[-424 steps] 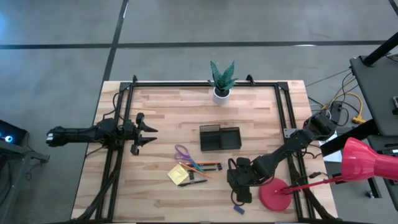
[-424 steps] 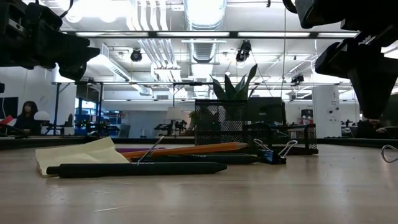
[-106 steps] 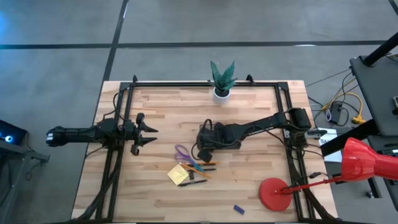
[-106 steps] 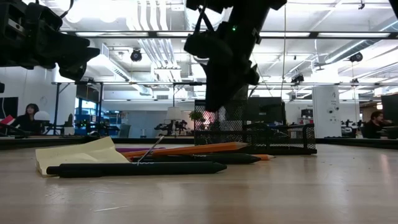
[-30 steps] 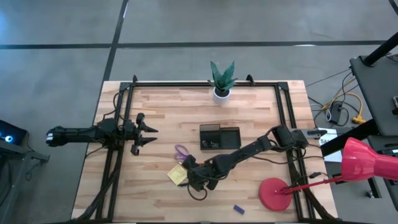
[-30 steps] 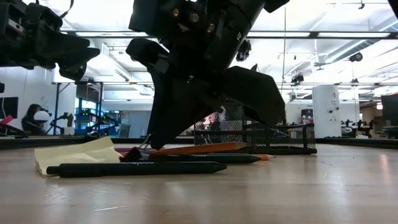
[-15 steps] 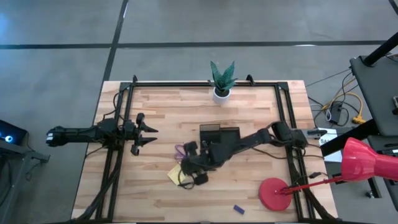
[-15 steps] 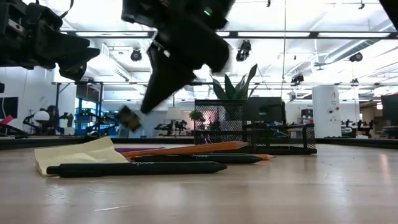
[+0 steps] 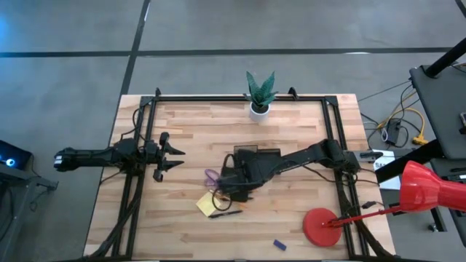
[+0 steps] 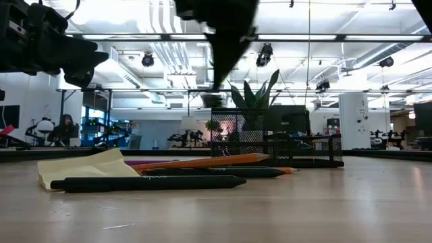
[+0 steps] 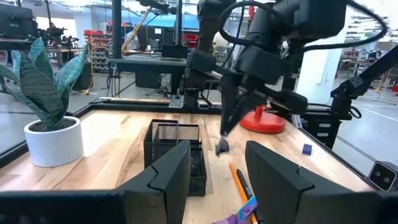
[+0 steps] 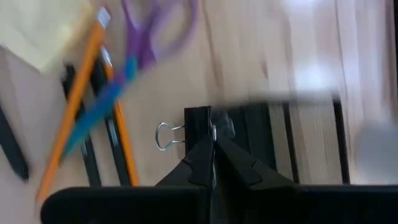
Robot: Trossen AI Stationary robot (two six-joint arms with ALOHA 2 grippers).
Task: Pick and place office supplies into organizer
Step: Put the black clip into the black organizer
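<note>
Blurred scissors [image 12: 152, 31], organizer [image 12: 280, 143]

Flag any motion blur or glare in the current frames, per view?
Right wrist view: heavy motion smear across the pens, scissors and organizer; the binder clip in the shut right gripper stays sharp. Low view: right arm smeared at the top, bright ceiling lights glaring. High view: crisp, evenly lit. Left wrist view: sharp, slight blur on the right arm.
</note>
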